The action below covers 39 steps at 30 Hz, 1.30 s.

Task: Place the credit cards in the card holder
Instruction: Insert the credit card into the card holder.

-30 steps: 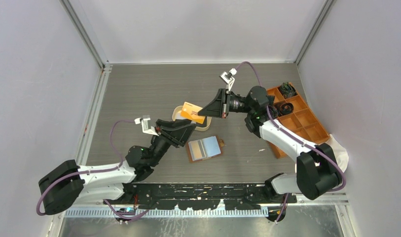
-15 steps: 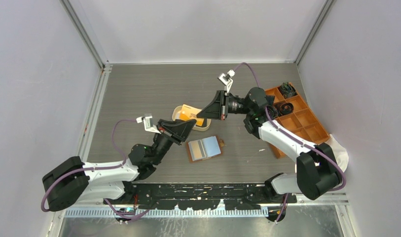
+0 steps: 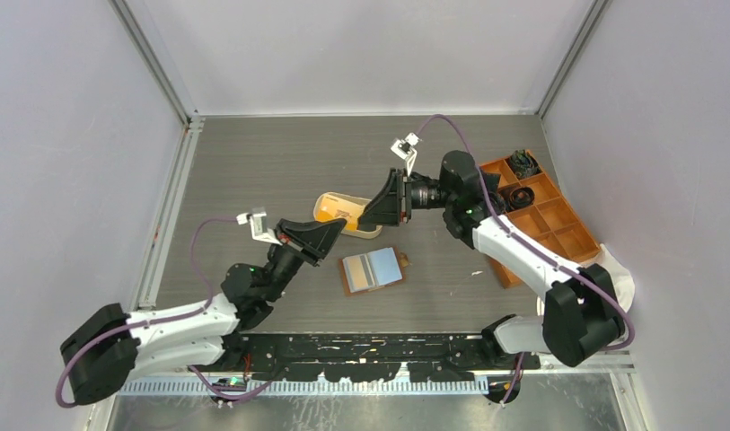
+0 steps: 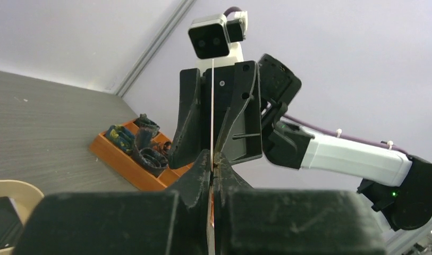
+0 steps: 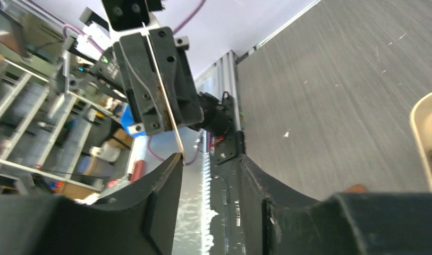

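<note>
Two grippers meet in mid-air over the far half of the table, and the step in hand reads as a hand-over. The left gripper [image 4: 212,162] is fully closed on the lower edge of a thin, flat plastic credit card [image 4: 211,106], which stands upright and edge-on in both wrist views. The right gripper [image 5: 209,159] faces it with its jaws partly apart, one finger on each side of the card, and a visible gap shows that it is not clamping. The pair hangs above the near rim of a cream oval tray [image 3: 328,205]. Nearer the arm bases, a brown leather folding card holder [image 3: 372,270] lies open and flat on the grey table [image 3: 253,162], its inner face showing grey-blue and pale bands; it is apart from both grippers. An orange compartmented box [image 3: 558,229] sits at the right edge. The next move calls for the right gripper to close on the card and the left to let go, then for the right arm to carry the card to the holder, align its free edge with a slot and slide it in. A tilted entry would probably catch the leather lip.
</note>
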### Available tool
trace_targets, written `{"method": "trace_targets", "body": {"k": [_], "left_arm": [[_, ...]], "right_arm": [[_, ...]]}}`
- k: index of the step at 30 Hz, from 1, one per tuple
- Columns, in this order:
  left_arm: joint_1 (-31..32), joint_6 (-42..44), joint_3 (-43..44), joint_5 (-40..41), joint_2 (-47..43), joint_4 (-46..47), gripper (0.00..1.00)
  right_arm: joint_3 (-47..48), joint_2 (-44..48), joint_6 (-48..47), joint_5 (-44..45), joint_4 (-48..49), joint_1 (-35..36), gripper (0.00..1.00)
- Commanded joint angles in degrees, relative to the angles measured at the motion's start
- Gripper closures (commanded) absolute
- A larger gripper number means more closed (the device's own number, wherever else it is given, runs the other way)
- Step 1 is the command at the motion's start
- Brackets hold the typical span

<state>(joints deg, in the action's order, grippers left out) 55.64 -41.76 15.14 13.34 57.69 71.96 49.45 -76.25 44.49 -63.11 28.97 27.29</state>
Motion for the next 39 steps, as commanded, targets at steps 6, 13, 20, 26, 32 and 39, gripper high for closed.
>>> {"method": "trace_targets", "body": {"k": [6, 13, 20, 26, 32, 39], "left_arm": [[-1.8, 5.8, 3.0, -13.0, -21.8, -39.3, 1.0], [-1.9, 12.5, 2.9, -19.2, -30.8, -55.6, 1.0], [-1.8, 19.0, 1.3, -26.6, -30.3, -55.1, 1.0], [-1.9, 24.2, 2.4, -31.2, -22.8, -53.5, 1.0], [-1.8, 30.1, 4.6, -32.9, -15.6, -53.1, 1.0], [-1.9, 31.8, 5.7, -33.8, -12.2, -51.8, 1.0]], "right_arm": [[12.5, 5.4, -66.1, -1.5, -57.8, -0.1, 0.35], [12.6, 6.3, -110.7, -5.3, -87.2, -0.4, 0.2], [10.4, 6.6, -110.2, -3.5, -85.8, -0.5, 0.16], [9.6, 6.3, -107.2, -4.5, -84.3, -0.4, 0.15], [10.0, 5.1, -100.5, -4.4, -82.4, 0.0, 0.15], [7.9, 4.4, -87.2, -2.7, -71.9, 3.4, 0.29]]}}
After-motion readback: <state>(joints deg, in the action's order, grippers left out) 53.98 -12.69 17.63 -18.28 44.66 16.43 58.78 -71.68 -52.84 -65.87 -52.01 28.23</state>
